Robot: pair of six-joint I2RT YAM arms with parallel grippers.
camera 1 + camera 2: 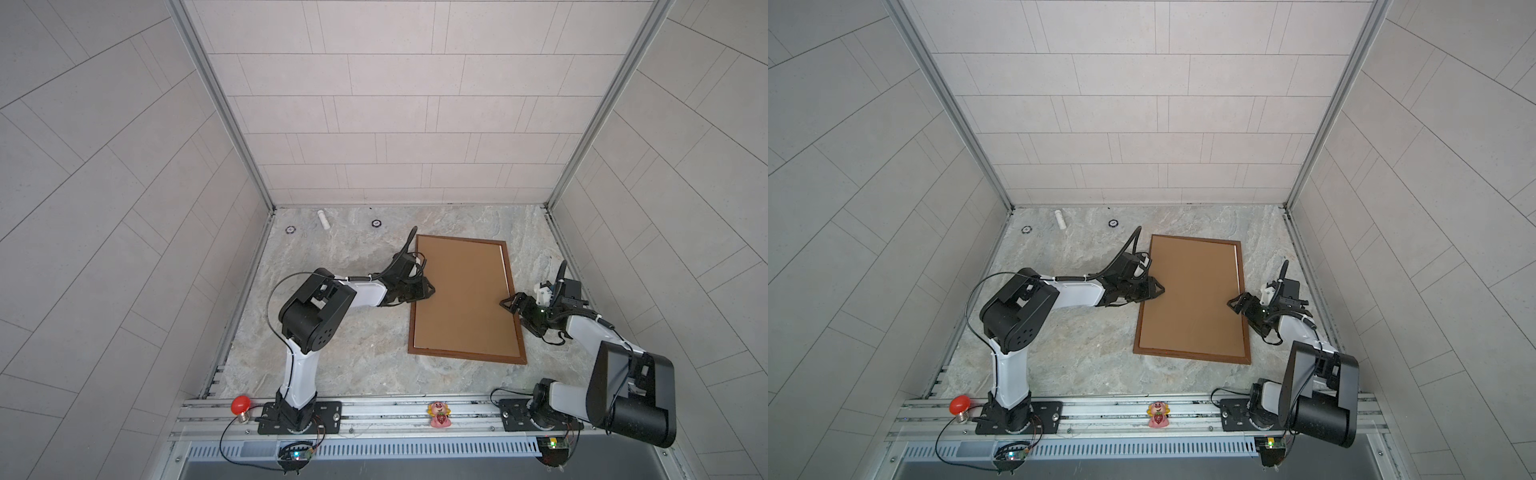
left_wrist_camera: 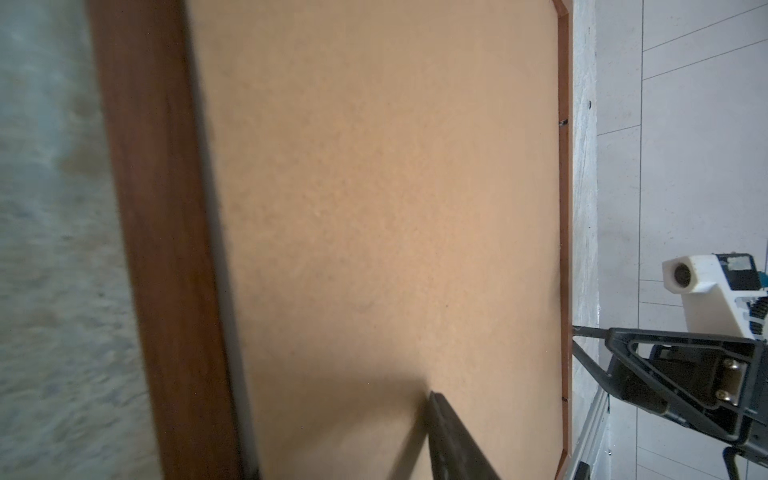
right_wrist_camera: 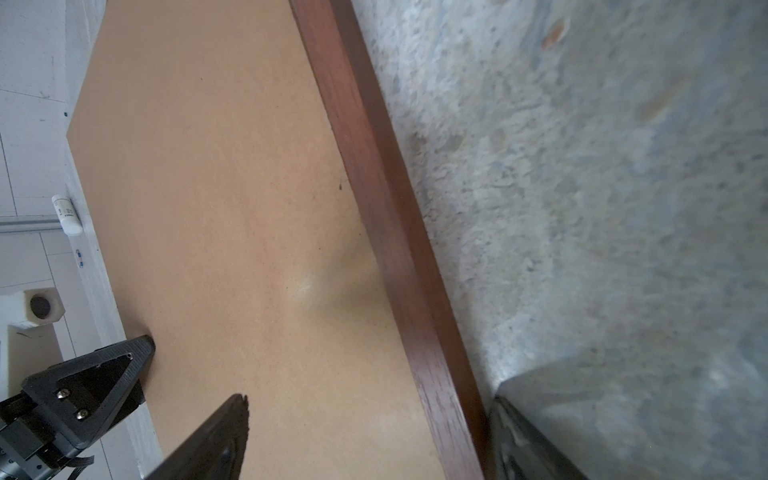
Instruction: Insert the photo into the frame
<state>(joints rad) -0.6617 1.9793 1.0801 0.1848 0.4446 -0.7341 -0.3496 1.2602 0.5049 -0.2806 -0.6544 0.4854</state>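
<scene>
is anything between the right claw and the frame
nothing visible does: the right claw hangs right at the frame, jaws straddling its wooden rail, one side over the backing board, the other over the table

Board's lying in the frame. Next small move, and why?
Probably press the plain brown backing board down beside the right rail of the dark-brown wooden frame with the open right gripper: a thin white strip shows along that rail, so the board may not be seated.

Brown backing board (image 1: 461, 299) flat on marble tabletop (image 1: 353, 332). White tube (image 1: 323, 219) at far edge, flanked by two small dark discs (image 1: 376, 223), perhaps caps. Red bulb (image 1: 241, 405), pink strawberry figurine (image 1: 439, 414) on front rail (image 1: 374, 409).
</scene>
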